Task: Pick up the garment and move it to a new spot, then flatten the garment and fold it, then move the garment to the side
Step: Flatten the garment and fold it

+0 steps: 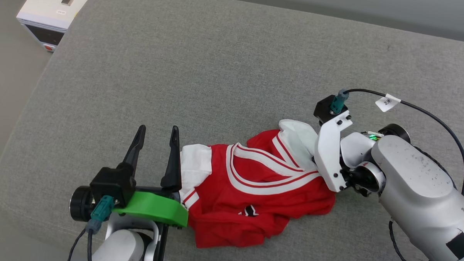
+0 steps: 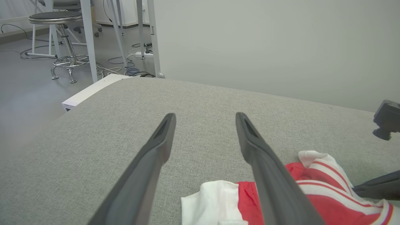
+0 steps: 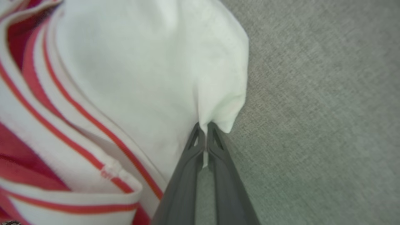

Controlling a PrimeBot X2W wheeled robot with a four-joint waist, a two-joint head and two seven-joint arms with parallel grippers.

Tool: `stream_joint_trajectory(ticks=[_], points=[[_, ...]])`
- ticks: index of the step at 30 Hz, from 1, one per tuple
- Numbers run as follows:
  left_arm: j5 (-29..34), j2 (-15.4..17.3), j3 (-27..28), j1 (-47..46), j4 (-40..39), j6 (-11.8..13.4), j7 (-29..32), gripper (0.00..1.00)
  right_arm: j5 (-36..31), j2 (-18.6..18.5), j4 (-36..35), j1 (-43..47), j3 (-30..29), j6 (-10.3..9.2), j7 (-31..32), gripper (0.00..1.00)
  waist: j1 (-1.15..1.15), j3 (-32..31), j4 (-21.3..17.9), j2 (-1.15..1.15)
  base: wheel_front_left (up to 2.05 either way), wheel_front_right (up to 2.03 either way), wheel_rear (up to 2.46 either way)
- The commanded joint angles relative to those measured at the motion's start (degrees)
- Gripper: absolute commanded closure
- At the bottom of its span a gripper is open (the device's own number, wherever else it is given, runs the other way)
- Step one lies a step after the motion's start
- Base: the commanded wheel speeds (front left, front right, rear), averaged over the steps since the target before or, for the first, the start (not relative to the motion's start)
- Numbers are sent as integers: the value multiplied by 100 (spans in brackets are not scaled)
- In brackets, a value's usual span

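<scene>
The right gripper pinches the garment's white sleeve at its right end, the open left gripper standing just beside its left end.

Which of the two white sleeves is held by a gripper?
The sleeve at the robot's right: the right gripper is shut on its edge. The other sleeve lies loose beside the open left gripper.

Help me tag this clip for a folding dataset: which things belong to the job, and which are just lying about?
Job: red V-neck shirt; right gripper, shut on its white sleeve; left gripper, open, next to it; grey cushion underneath.
Lying about: white box past the cushion's corner; stool; floor cables.
</scene>
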Motion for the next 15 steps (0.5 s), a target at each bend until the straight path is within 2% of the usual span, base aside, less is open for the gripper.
stream_joint_trajectory(ticks=[1,7,15], points=[[83,-36,41,-49,28,-53,-34,0,87,-26,168,212,125,2,-50,100,0,-41,-12,0,0,0,0],[130,-21,137,107,69,-76,-34,0,188,-235,205,-7,-188,2,-629,100,0,-260,-115,0,0,0,0],[130,90,228,327,34,-25,-27,0,65,-792,-55,209,-962,2,-1303,100,0,-582,-500,0,0,0,0]])
